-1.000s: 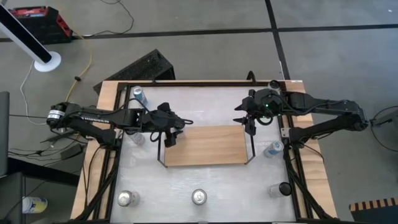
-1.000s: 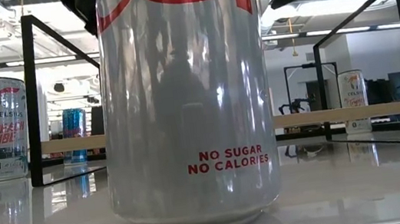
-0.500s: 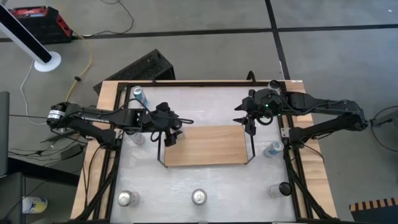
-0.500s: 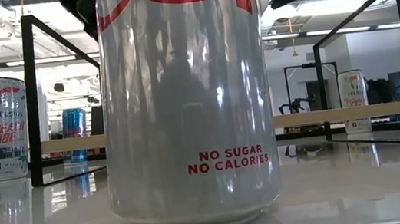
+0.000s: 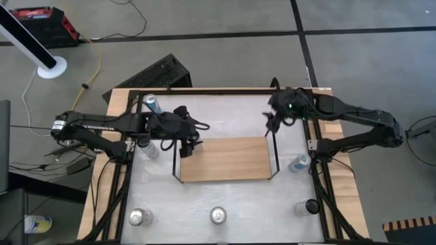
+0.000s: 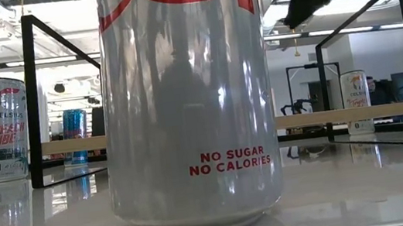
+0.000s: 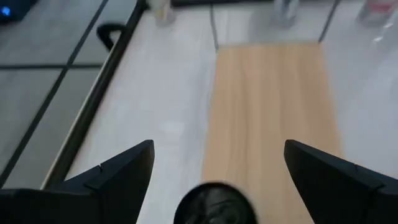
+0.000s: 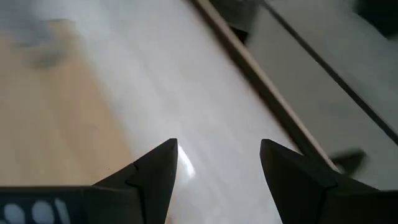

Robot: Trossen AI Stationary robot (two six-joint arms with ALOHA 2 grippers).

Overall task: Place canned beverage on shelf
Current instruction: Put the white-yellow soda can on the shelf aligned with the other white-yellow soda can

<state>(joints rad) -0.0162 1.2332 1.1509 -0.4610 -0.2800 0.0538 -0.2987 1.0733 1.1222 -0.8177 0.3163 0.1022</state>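
The shelf (image 5: 221, 158) is a light-wood board in a thin black wire frame, standing mid-table; it also shows in the low view (image 6: 342, 115). Several cans stand around it on the white table. A silver can (image 5: 218, 215) at the near edge fills the low view (image 6: 184, 100). My left gripper (image 5: 185, 141) hovers open and empty over the shelf's left end, and its wrist view (image 7: 217, 149) shows the board ahead. My right gripper (image 5: 272, 122) hovers open and empty (image 8: 217, 146) just beyond the shelf's far right corner.
Cans stand at the far left (image 5: 151, 103), the left (image 5: 148, 150), the near left (image 5: 139, 216), the near right (image 5: 305, 206) and the right (image 5: 298, 162). Black rails (image 5: 204, 90) edge the table. The shelf's raised end rails (image 6: 33, 104) stand on both sides.
My right gripper has moved toward the table's far edge, away from the shelf's right end rail. My left gripper has shifted a little toward the far edge. The cans and the shelf have stayed where they were.
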